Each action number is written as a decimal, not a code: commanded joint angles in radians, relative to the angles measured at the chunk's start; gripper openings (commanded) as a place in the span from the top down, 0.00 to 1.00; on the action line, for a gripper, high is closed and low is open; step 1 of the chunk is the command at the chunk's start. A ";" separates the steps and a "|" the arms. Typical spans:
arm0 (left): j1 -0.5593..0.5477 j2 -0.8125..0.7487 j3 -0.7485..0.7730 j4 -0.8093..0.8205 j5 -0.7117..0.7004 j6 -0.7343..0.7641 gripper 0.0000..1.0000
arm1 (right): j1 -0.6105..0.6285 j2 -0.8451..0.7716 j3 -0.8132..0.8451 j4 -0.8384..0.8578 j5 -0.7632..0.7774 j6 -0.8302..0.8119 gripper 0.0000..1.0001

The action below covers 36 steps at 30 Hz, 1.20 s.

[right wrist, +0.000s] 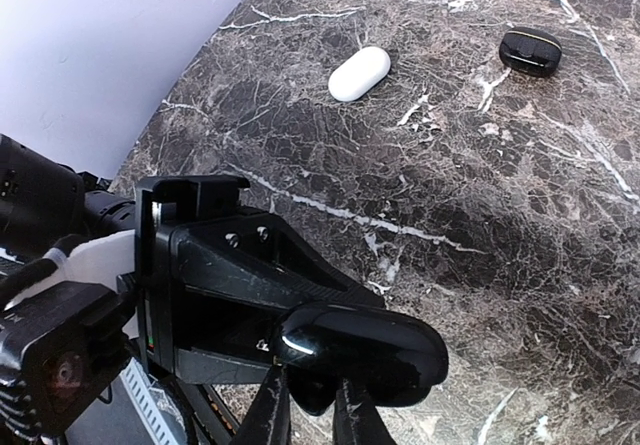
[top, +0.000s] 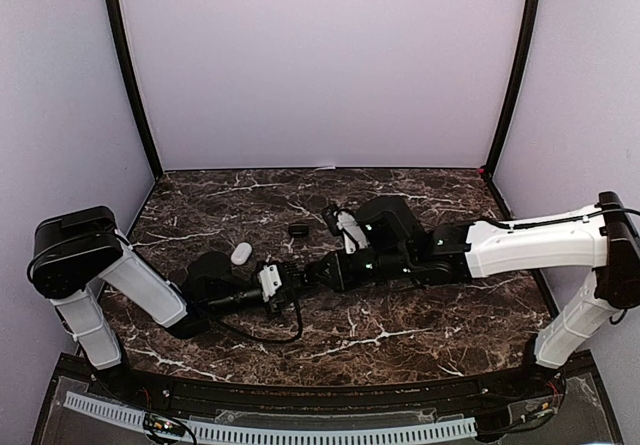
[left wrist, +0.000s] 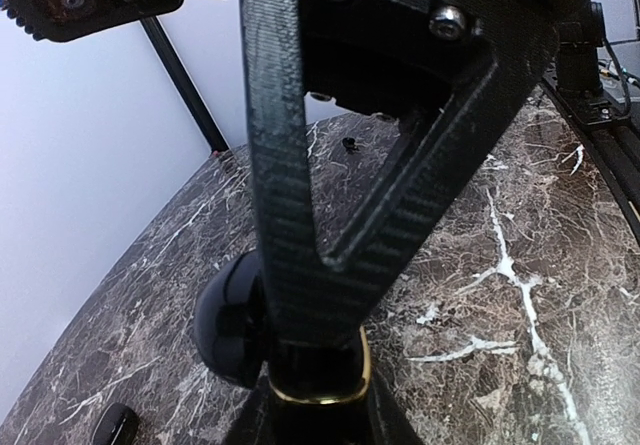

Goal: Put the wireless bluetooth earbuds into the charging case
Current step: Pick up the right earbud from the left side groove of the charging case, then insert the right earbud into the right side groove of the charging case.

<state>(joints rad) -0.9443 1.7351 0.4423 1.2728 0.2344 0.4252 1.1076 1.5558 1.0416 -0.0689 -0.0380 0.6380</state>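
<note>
Black case (right wrist: pixel 365 350) — between left jaws

This is a robotics lab test booth: plain pale walls (top: pixel 320 65) close in the left, far and right sides, joined by black posts (top: pixel 128 75) at the far corners. A left arm (top: pixel 140 285) and a right arm (top: pixel 530 245) stand bolted at the near edge of a dark marble-patterned tabletop (top: pixel 400 340), just behind a slotted white cable duct (top: pixel 300 431).
</note>
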 commanded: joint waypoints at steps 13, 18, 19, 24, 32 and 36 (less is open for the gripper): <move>0.033 0.029 -0.025 0.118 0.023 -0.089 0.92 | -0.045 -0.110 -0.057 0.048 -0.057 0.037 0.88; 0.038 0.032 -0.035 0.144 0.030 -0.100 0.92 | -0.064 -0.135 -0.088 0.040 -0.040 0.057 0.88; 0.038 0.032 -0.036 0.146 0.034 -0.100 0.92 | -0.068 -0.135 -0.093 0.041 -0.036 0.059 0.88; 0.038 0.024 -0.035 0.149 0.053 -0.095 0.92 | -0.074 -0.117 -0.101 0.059 -0.043 0.065 0.88; 0.038 0.019 -0.034 0.146 0.087 -0.094 0.92 | -0.081 -0.092 -0.085 0.070 -0.051 0.047 0.89; 0.038 0.018 -0.039 0.157 0.093 -0.097 0.92 | -0.083 -0.084 -0.084 0.069 -0.053 0.043 0.89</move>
<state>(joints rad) -0.9115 1.7691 0.4191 1.3788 0.3016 0.3408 1.0355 1.4597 0.9485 -0.0391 -0.0860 0.6899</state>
